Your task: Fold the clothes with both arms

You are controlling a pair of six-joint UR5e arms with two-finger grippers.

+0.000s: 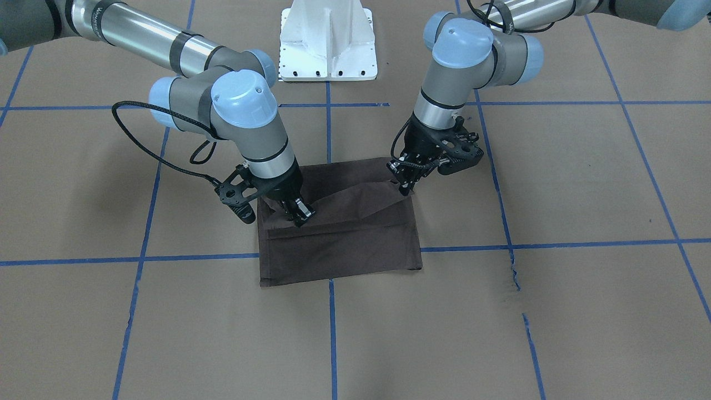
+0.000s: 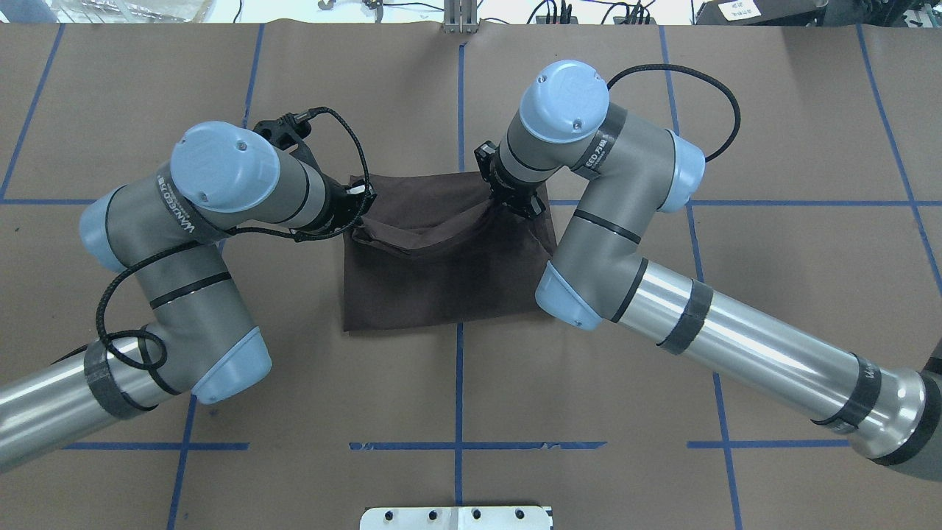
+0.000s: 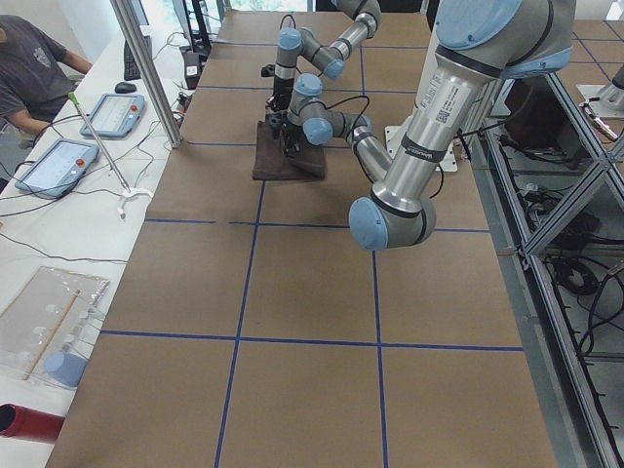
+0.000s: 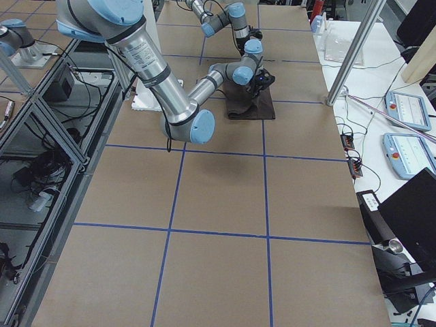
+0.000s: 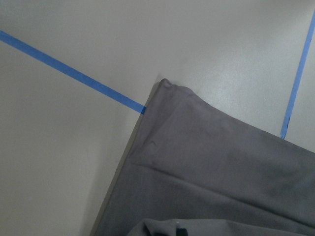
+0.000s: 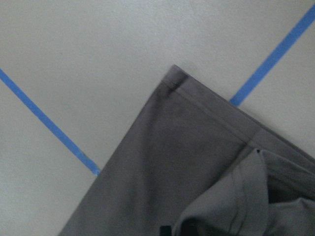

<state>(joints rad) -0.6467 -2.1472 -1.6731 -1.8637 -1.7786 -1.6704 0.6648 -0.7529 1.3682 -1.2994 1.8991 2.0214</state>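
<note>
Two pinched-shut grippers, left gripper (image 1: pixel 407 186) and right gripper (image 1: pixel 299 214), each hold a corner of the raised layer of the T-shirt (image 1: pixel 344 255), which lies part-folded on the table (image 1: pixel 555 305); this thin, limp cloth likely sags, so corner holds suit.

1. One shirt (image 1: pixel 339 244).
2. Two arms: left arm (image 1: pixel 472 55), right arm (image 1: pixel 239 111).
3. Two hands: left hand (image 1: pixel 404 188), right hand (image 1: pixel 300 214).
4. One counter (image 1: pixel 555 305).
5. One white base (image 1: pixel 328 44).
6. Two tablets: near tablet (image 3: pixel 54 164), far tablet (image 3: pixel 105 114).
7. One person (image 3: pixel 34 68).
</note>
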